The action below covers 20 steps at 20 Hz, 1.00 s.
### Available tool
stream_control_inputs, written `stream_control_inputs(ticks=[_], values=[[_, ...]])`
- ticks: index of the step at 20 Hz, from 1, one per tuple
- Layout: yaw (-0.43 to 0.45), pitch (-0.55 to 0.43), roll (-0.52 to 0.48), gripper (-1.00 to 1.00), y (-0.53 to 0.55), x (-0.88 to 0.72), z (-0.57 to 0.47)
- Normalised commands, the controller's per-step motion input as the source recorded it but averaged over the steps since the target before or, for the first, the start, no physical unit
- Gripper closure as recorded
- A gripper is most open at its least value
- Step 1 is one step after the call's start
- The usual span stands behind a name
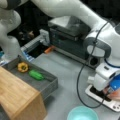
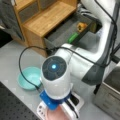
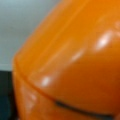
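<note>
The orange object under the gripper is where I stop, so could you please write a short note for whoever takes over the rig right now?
Gripper: low at a front view's right edge, down at the glossy orange rounded plastic object, which fills the wrist view; it is most likely gripped.
Orange object: on the white flat scale-like tray, showing pale orange in a front view.
Nearby: teal round bowl on the grey table.
Open grey drawer of the wooden cabinet holds a yellow pepper-like toy and a green oblong toy vegetable.
Done: gripper lowered to the orange object. Left: lifting it is not yet shown.
</note>
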Motion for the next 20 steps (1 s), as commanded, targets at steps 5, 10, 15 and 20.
stream_control_inputs(ticks=[5,10,15,20], values=[[0.261,-0.073,-0.072,1.0,-0.24,-0.35,0.03],[0.229,-0.048,-0.115,1.0,-0.18,-0.34,0.04],[0.18,-0.035,-0.115,1.0,-0.05,-0.31,0.04],[0.193,-0.089,-0.04,1.0,0.01,-0.38,0.02]])
